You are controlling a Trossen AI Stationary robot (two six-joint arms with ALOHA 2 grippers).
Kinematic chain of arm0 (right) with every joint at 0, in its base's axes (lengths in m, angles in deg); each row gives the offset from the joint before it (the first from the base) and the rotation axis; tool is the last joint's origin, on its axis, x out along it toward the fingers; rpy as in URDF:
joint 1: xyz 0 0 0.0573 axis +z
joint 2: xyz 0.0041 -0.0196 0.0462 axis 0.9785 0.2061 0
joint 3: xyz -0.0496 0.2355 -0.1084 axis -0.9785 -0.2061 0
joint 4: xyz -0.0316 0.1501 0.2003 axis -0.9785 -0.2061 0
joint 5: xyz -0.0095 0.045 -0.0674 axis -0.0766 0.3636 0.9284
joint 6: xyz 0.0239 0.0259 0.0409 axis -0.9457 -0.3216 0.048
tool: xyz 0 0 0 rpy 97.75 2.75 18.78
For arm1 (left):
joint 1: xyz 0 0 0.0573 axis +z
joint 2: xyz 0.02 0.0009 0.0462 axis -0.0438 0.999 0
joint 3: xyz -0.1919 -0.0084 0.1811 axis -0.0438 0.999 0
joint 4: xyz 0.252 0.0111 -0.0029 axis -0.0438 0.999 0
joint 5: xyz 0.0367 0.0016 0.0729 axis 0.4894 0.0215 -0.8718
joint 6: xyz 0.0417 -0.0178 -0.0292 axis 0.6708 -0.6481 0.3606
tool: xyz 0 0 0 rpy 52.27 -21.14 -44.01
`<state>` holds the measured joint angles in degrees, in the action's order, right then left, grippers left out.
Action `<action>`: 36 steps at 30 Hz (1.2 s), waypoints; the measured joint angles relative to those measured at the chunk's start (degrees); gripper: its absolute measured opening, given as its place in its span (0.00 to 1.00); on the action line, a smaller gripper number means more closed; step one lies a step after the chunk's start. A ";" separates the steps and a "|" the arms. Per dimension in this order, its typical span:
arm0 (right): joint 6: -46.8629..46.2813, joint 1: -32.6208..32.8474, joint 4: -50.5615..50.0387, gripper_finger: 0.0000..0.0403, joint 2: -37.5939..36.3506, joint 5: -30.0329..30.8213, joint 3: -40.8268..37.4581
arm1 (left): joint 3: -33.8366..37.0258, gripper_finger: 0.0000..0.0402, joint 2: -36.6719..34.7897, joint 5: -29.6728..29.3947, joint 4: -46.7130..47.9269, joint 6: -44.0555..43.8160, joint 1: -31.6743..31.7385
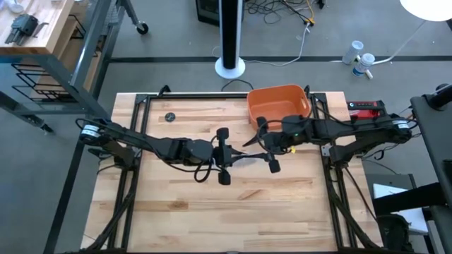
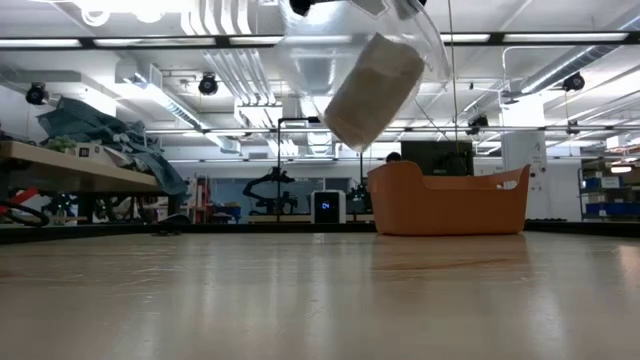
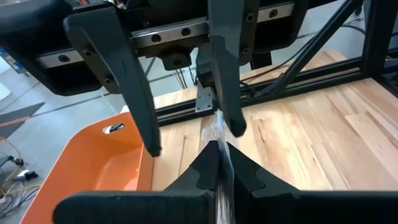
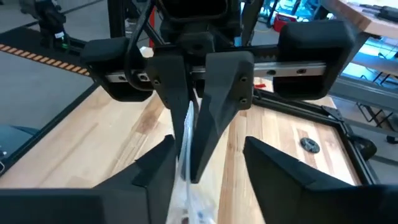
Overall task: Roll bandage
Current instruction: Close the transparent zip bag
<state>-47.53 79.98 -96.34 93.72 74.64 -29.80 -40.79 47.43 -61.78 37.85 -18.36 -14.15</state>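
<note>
Hanging in mid-air over the middle of the desk [image 1: 176, 204], the bandage [image 2: 372, 90] sits inside a clear plastic wrapper [image 2: 420, 30], well above the wood and nowhere near touching it. From table height it shows as an off-white roll, tilted, its long axis slanting down toward the left. The two arms meet nose to nose. The left pincer [image 3: 217, 163] is pressed together on a twisted end of the wrapper, fingers flat against each other with the film squeezed between. The right pincer [image 4: 208, 158] faces it from the other side, its fingers spread, straddling the same strand of film; whether they bear on it I can't tell. So the bundle hangs below the two, and the left arm alone clearly carries it. Both arms reach in high and nearly level, wrists pointed at one another. The orange tub [image 1: 277, 102] waits behind the right arm, near the far edge.
</note>
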 joint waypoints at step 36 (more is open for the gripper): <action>1.24 -0.03 -5.16 0.04 0.09 -0.65 -0.04 | -0.02 0.00 -0.02 -3.44 1.35 -0.12 -1.00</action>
<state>-46.28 79.95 -101.50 93.80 73.99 -29.84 -40.82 47.41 -65.22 39.21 -18.48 -15.15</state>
